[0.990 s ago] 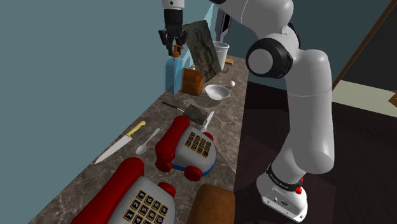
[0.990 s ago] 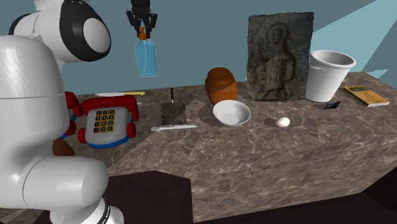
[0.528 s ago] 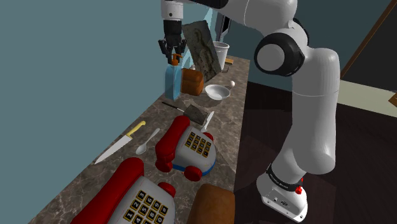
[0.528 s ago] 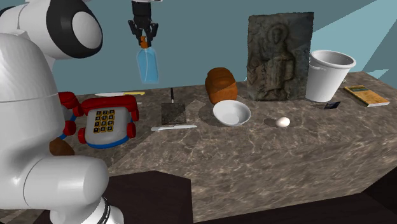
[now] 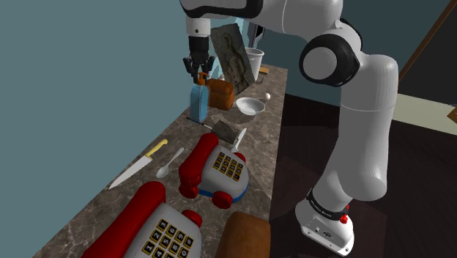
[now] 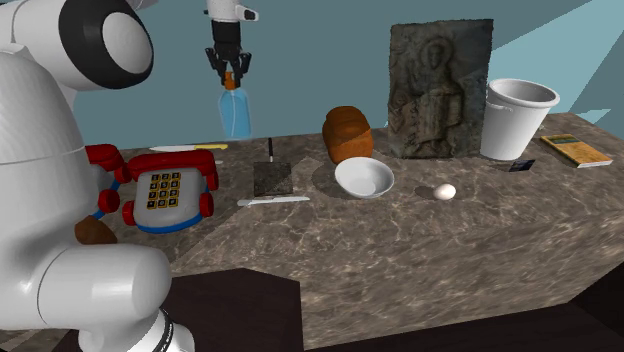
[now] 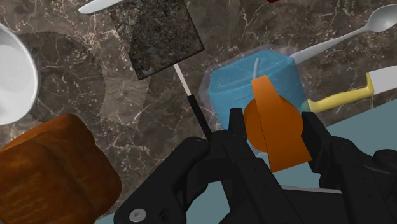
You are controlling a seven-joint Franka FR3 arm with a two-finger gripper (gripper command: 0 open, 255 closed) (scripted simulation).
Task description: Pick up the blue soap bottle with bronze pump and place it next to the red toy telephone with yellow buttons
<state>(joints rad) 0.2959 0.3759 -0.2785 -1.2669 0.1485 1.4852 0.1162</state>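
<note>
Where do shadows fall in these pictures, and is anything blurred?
Wrist view: a darker round patch of shadow lies on the marble counter beside the white bowl; the blue bottle looks sharp. Second exterior view: uneven light, no glare.

Legible digits; the nearer toy telephone's button marks are readable.
</note>
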